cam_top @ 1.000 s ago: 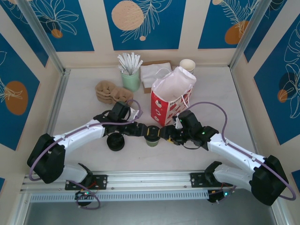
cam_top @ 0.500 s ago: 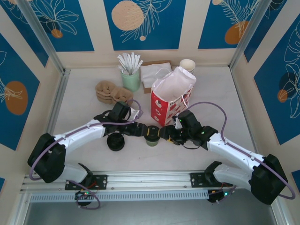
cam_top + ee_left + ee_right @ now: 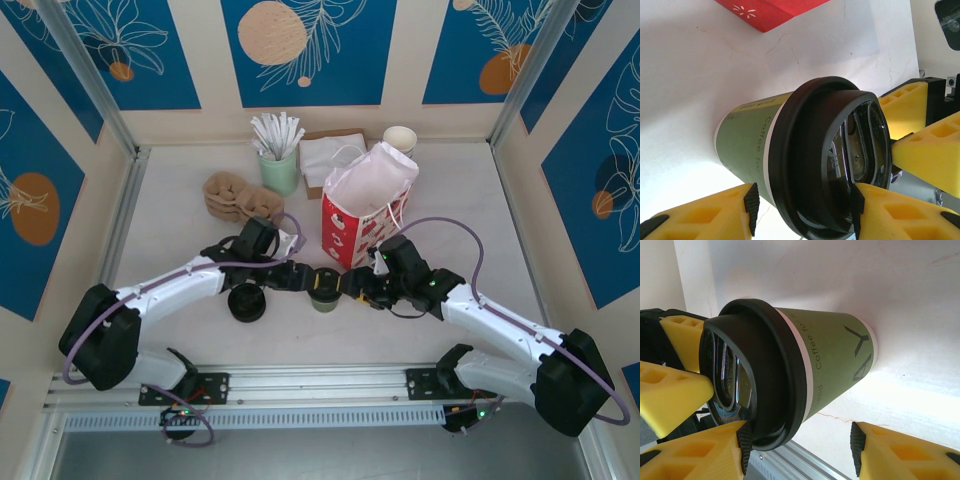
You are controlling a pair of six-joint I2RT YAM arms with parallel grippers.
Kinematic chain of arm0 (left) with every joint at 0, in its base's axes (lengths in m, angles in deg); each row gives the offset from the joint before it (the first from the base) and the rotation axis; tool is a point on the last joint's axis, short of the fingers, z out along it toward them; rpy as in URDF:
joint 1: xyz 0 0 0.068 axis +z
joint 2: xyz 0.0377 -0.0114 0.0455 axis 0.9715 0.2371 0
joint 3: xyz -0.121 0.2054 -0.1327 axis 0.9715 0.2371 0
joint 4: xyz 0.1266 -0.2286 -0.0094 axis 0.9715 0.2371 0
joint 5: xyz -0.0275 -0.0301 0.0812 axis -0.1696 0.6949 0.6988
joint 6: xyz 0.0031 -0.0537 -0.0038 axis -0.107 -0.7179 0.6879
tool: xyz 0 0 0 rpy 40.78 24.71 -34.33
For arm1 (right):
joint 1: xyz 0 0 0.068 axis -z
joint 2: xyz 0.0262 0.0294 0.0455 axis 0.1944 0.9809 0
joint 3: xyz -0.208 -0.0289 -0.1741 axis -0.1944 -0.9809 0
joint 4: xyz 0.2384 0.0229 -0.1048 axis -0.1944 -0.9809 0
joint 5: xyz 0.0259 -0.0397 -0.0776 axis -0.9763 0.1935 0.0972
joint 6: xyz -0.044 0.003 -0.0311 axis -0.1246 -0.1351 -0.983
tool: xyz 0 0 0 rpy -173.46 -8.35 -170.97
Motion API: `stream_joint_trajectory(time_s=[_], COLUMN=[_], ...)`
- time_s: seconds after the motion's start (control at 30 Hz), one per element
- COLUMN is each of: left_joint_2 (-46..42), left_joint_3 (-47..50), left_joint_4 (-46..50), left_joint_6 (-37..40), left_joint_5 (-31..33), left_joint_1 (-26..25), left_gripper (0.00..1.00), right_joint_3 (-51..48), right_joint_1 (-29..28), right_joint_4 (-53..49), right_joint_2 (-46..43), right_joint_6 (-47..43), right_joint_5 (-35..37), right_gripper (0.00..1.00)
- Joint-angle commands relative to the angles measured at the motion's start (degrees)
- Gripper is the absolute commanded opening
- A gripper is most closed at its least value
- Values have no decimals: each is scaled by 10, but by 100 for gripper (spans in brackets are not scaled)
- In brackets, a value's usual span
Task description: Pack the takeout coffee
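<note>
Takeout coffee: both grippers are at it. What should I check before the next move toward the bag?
1. takeout coffee upright on the table: ok.
2. Its black lid seated on the cup: ok.
3. left gripper straddles the cup; firm grip: cannot tell.
4. right gripper straddles it too; firm grip: cannot tell.
5. Clearance between the two grippers' fingers: not ok, both sets crowd the lid.
6. red-and-white bag upright, mouth open: ok.

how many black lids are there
2: one on the takeout coffee, one loose black lid flat just left of it. The bag could hide more.
</note>
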Motion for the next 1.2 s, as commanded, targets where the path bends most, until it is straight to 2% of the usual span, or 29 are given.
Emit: stream_joint_trajectory(time_s=[0.0,0.7,1.17], left_joint_2=[14,19,19], left_joint_3=[23,69,67], left_joint_4=[3,-33,-28], left_joint_6=[0,-19,-10], left_joint_5=[11,9,15], left_joint_1=[-8,-17,-19], left_gripper=[51,49,49], right_joint_3=[-14,-24,-38], right_joint_1=[-4,-4,0], right_joint_4=[-19,-19,-43], right_joint_2=[11,30,29], right_joint_6=[-1,-2,33], right_joint_5=[21,21,73], right_gripper=[57,57,52])
